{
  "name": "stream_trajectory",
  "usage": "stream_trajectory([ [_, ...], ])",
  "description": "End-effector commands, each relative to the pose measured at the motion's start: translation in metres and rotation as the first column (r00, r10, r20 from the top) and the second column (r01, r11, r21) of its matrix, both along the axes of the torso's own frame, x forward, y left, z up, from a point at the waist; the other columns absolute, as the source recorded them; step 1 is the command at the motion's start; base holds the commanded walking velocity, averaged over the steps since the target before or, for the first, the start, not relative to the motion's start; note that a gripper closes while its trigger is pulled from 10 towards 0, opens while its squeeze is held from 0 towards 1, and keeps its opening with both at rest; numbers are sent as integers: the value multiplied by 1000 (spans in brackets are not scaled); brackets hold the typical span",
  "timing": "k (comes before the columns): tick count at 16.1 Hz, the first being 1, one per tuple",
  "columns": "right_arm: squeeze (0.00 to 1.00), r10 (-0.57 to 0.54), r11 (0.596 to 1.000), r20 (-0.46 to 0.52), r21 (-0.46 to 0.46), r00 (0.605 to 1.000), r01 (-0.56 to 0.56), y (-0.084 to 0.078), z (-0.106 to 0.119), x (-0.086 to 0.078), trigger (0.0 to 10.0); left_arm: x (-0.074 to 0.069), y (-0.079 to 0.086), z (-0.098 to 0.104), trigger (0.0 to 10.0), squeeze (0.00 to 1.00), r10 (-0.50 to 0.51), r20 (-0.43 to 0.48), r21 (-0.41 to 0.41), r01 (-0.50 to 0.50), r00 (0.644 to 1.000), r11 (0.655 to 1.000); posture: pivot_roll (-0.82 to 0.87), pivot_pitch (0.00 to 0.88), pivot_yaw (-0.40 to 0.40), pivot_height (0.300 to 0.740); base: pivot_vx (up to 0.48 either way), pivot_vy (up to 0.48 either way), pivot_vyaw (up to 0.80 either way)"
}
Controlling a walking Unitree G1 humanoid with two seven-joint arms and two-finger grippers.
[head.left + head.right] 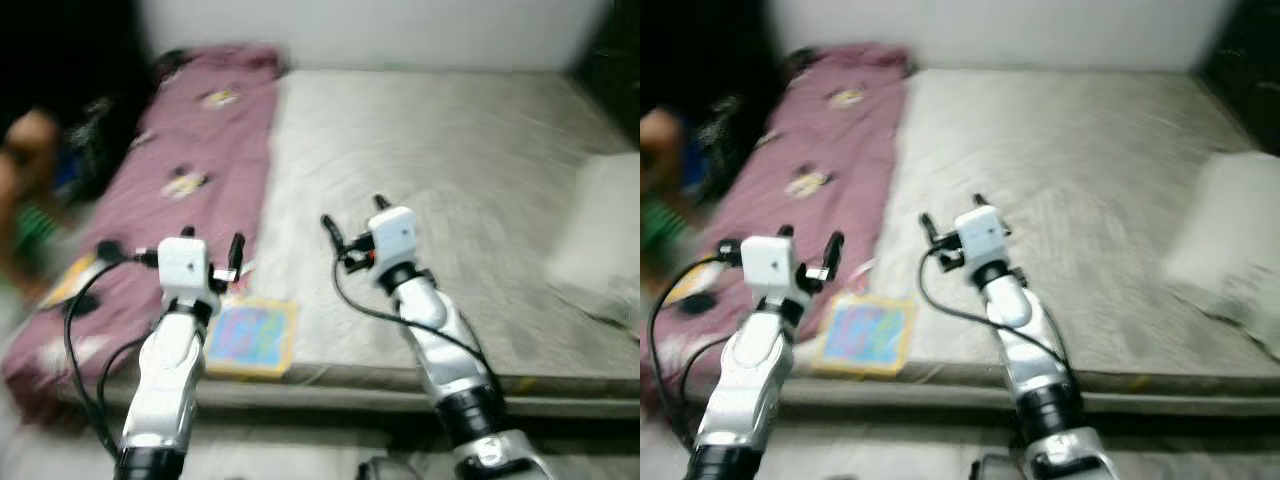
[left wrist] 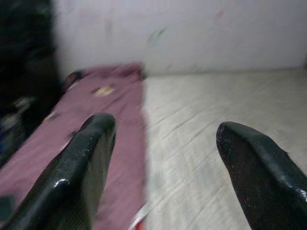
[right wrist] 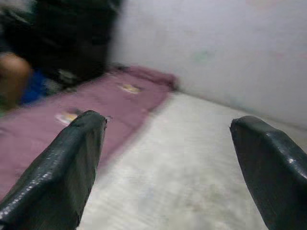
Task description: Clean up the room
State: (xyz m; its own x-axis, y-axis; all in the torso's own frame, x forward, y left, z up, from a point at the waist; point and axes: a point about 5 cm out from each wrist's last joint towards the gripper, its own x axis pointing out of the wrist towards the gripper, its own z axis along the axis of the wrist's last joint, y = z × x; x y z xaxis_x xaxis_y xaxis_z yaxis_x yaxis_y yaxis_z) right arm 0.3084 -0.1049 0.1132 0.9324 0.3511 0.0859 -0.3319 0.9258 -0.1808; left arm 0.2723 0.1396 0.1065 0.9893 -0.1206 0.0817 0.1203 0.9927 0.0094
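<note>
Now | left hand (image 1: 212, 243) open over maroon blanket (image 1: 190, 150) | right hand (image 1: 352, 215) open over bed (image 1: 450, 180) | colourful book (image 1: 250, 335) at bed's near edge

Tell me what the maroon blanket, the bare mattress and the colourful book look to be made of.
Maroon blanket: soft woven or fleece fabric, matte, draped with gentle folds and printed patches. Mattress: cloth-covered padding, pale grey, matte, with faint quilting lines; blur hides the weave. Colourful book: likely card or paper, flat with squared edges and a printed, slightly glossy cover.
</note>
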Motion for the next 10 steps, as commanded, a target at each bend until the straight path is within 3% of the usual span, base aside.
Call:
stream_trajectory([
  [1, 0, -14, 1000, 13, 16, 1000, 14, 0, 5, 3, 10000, -2, 3, -1, 10000, 0, 3, -3, 8, -3, 1000, 1000, -41, 0, 7, 740, 322, 0, 0],
  [4, 0, -29, 999, 13, 36, 999, 29, -5, 5, 2, 10000, -1, 4, -1, 10000, 0, 3, -5, 7, -3, 1000, 1000, -44, 0, 9, 740, 319, 0, 0],
  [7, 0, -65, 997, 17, 53, 998, 64, -9, 4, 2, 10000, 3, 9, -2, 10000, 0, 62, -10, 24, -62, 998, 998, -48, 0, 27, 740, 0, 0, 0],
  [8, 0, -105, 992, 14, 66, 994, 104, -14, 2, 2, 10000, 6, 13, -1, 10000, 0, 104, -3, 27, -104, 995, 994, -55, 0, 48, 740, 0, 0, 0],
  [9, 0, -214, 971, -9, 103, 977, 214, -28, -3, 1, 10000, 12, 19, -1, 10000, 0, 155, -2, 36, -154, 988, 987, -80, 0, 84, 740, 0, 0, 0],
  [10, 0, -235, 966, -12, 110, 972, 234, -31, -3, 0, 10000, 13, 20, -1, 10000, 0, 164, -7, 33, -163, 986, 986, -90, 0, 95, 740, 0, 0, 0],
])
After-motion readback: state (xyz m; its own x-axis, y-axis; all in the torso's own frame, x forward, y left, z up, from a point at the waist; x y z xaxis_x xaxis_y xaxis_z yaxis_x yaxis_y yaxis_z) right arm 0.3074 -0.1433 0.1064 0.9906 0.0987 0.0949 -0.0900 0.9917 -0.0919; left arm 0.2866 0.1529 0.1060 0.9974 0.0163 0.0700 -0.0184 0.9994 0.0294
